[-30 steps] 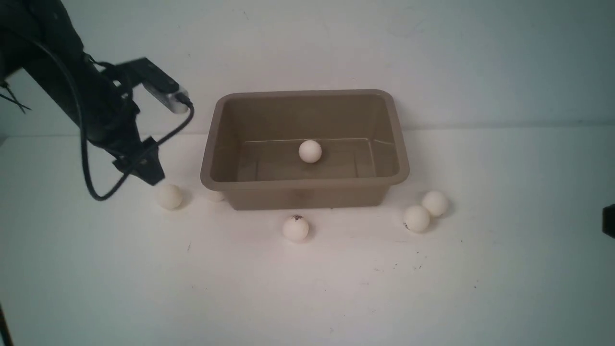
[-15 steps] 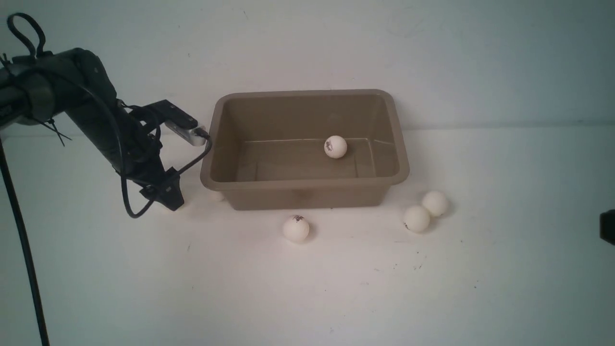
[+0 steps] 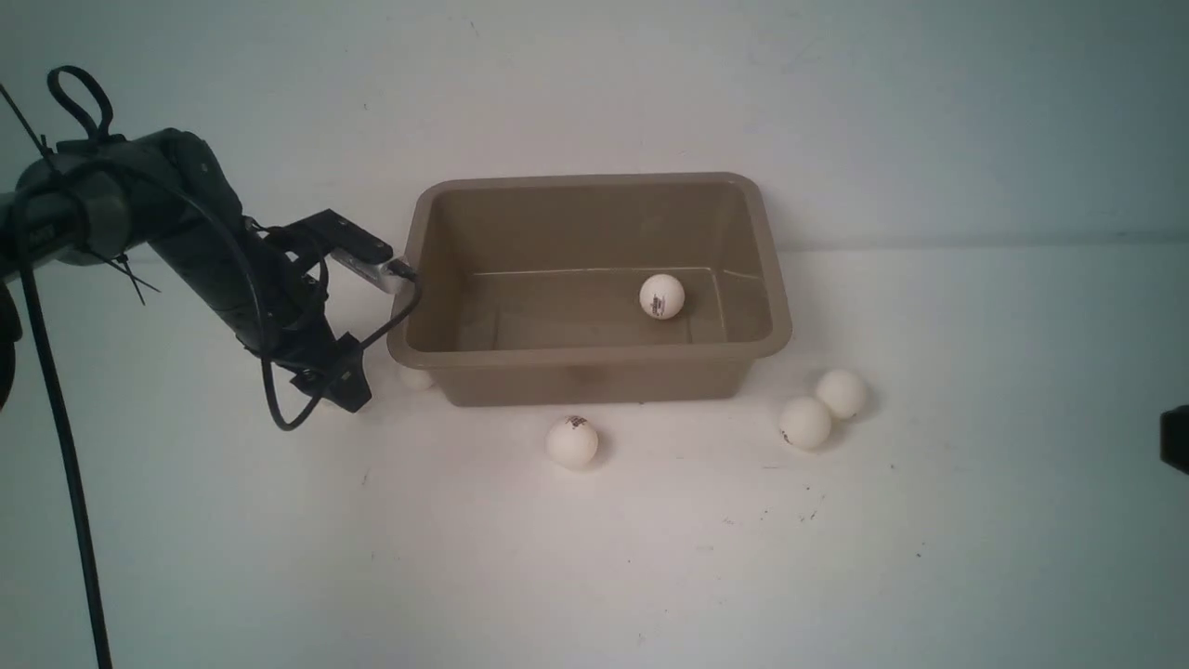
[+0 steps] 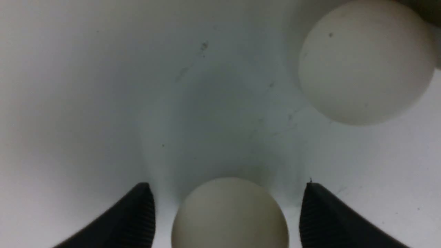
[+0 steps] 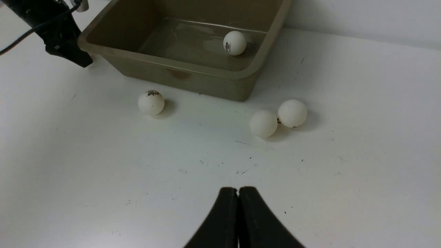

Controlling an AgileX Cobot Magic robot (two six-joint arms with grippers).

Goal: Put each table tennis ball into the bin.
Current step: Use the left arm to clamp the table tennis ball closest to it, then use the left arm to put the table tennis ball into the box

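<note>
The taupe bin (image 3: 594, 358) stands mid-table with one table tennis ball (image 3: 661, 295) inside. My left gripper (image 3: 339, 390) is down at the table by the bin's front left corner. In the left wrist view it (image 4: 228, 186) is open around a white ball (image 4: 230, 213), with a gap on each side. Another ball (image 4: 367, 62) lies just beyond, against the bin (image 3: 415, 378). One marked ball (image 3: 572, 441) lies before the bin and two balls (image 3: 804, 423) (image 3: 842, 393) sit together to its right. My right gripper (image 5: 238, 189) is shut and empty, hovering over the near table.
The white table (image 3: 594, 557) carries small dark specks. A white wall (image 3: 836, 111) rises behind the bin. The left arm's cable (image 3: 279, 409) loops down beside the gripper. A dark part of the right arm (image 3: 1176, 439) shows at the right edge.
My left arm has come down and rightward until its fingers straddle the ball left of the bin, which the gripper now hides in the front view. The ball in the bin rolled right.
</note>
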